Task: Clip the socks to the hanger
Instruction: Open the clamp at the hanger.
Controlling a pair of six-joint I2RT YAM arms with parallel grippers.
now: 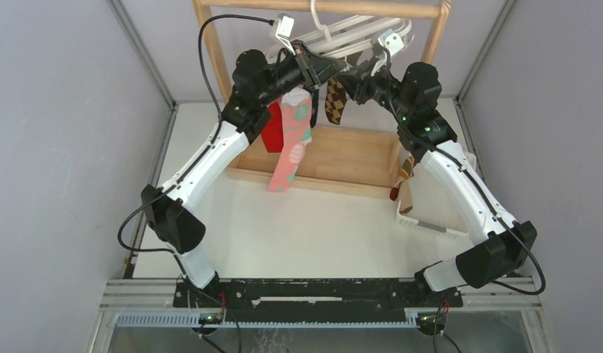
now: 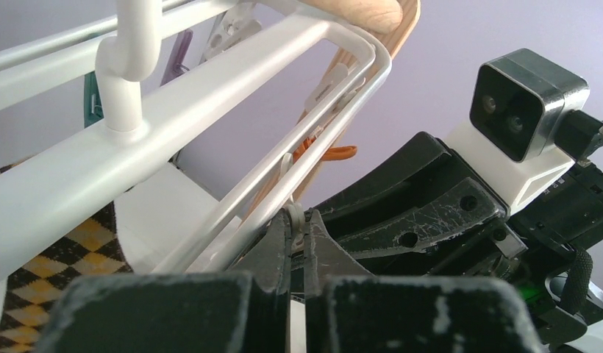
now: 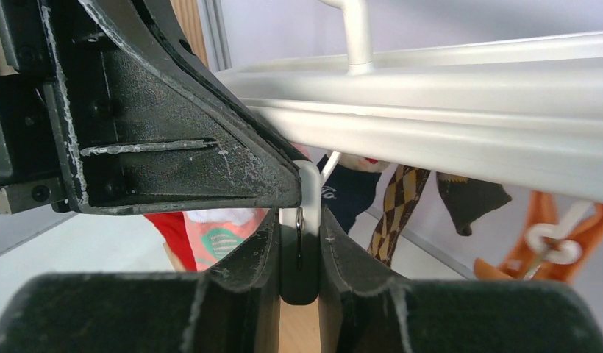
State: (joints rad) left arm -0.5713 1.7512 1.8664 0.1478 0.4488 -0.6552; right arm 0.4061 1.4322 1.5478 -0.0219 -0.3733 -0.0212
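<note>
The white hanger (image 1: 335, 37) hangs from the wooden rack; its bars also show in the left wrist view (image 2: 210, 103) and the right wrist view (image 3: 445, 88). My left gripper (image 1: 318, 65) (image 2: 298, 229) is shut on a small white clip part (image 2: 298, 217) under the frame. My right gripper (image 1: 355, 79) (image 3: 299, 235) is shut on a clip (image 3: 299, 272), close against the left fingers. A pink sock with teal dots (image 1: 291, 151) (image 3: 218, 239), a red sock (image 1: 273, 129) and a checked sock (image 1: 335, 99) (image 3: 398, 206) hang from the hanger.
The wooden rack (image 1: 431, 29) has a tray base (image 1: 343, 158) below the socks. A white slatted basket (image 1: 431, 220) at the right holds a striped sock (image 1: 405, 180). Orange clips (image 3: 548, 243) (image 2: 332, 151) and dark socks (image 3: 350, 195) dangle from the frame.
</note>
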